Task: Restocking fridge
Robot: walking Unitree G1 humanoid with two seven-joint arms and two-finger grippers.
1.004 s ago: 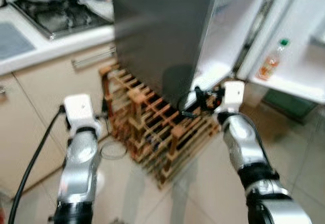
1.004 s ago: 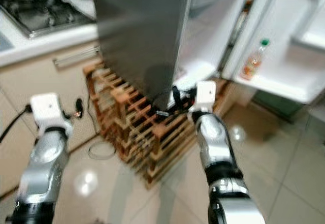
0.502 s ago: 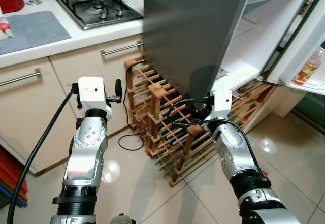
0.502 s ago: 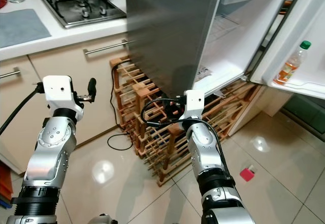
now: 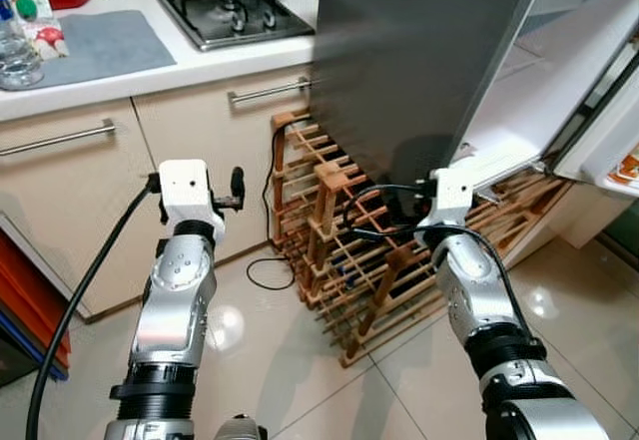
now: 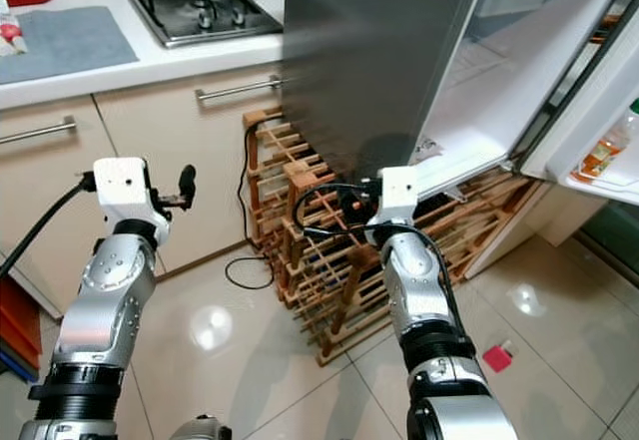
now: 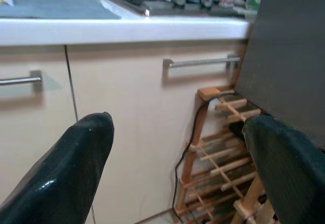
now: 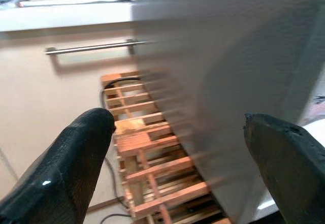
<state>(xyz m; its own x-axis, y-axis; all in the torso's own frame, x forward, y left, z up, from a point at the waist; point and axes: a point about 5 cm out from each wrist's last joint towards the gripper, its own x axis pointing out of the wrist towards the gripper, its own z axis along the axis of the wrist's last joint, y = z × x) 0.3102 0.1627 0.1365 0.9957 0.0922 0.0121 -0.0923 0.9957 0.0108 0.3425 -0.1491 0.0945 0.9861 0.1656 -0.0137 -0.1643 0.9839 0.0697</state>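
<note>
Both grippers, left (image 7: 172, 148) and right (image 8: 177, 148), hold their fingers spread and empty. The fridge (image 6: 369, 51) stands open at one o'clock. Risk: the right arm could clip the wooden wine rack (image 6: 319, 250) or snag the loose cable (image 6: 240, 270) underfoot.

Head stereo pair: looks forward and down from above both silver arms, onto the slatted wooden wine rack (image 5: 349, 250), beige cabinet fronts (image 6: 215, 151) and grey fridge side panel (image 5: 419, 51). Right eye sits slightly rightward. Left wrist camera: close, level, facing the cabinets. Right wrist camera: close, facing the rack and fridge. All four share the rack.
</note>
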